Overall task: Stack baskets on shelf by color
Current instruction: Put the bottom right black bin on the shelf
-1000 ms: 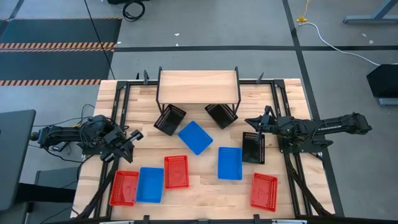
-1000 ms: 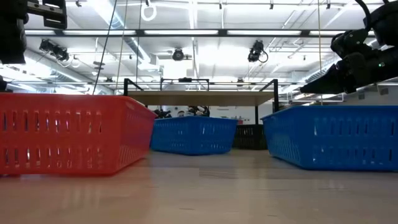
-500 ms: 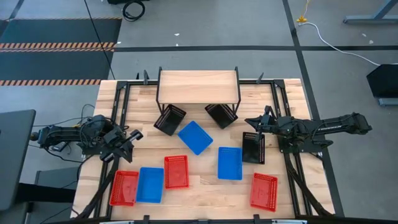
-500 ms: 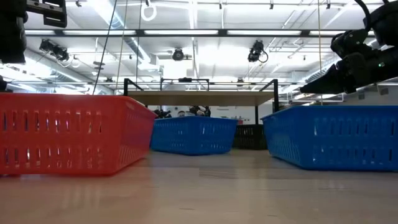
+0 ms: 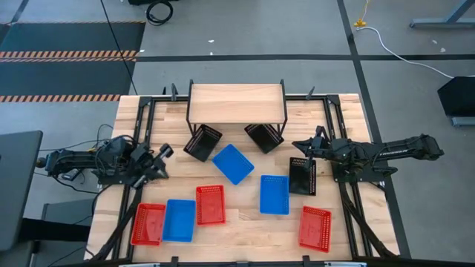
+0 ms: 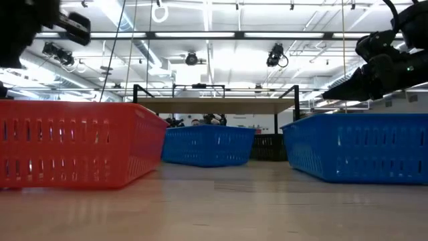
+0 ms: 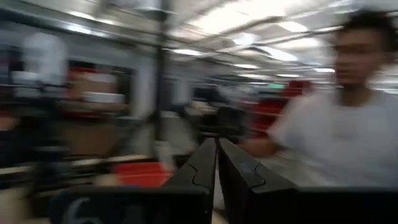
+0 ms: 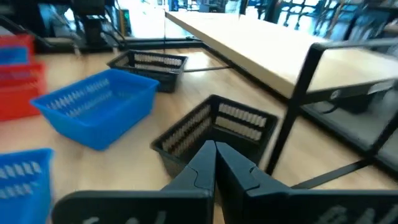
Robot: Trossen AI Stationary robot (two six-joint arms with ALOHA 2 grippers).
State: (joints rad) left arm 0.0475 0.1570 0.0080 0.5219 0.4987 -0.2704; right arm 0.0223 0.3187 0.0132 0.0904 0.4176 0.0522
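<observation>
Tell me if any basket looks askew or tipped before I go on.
Yes. Two black baskets sit tilted at the shelf's front legs, partly under its top, and a third black basket near the right gripper sits upright. The red and blue baskets lie flat.

The shelf (image 5: 236, 103) stands at the table's far edge, light plank top bare, thin black legs. Two black baskets (image 5: 202, 142) (image 5: 264, 137) tip half under its front edge, one at each side. A third black basket (image 5: 302, 176) sits out right. Blue baskets: one angled at centre (image 5: 233, 164), one right of it (image 5: 274, 194), one near-left (image 5: 179, 220). Red baskets: two (image 5: 148, 224) (image 5: 210, 204) flank that near-left blue, and one (image 5: 315, 228) lies near-right.
</observation>
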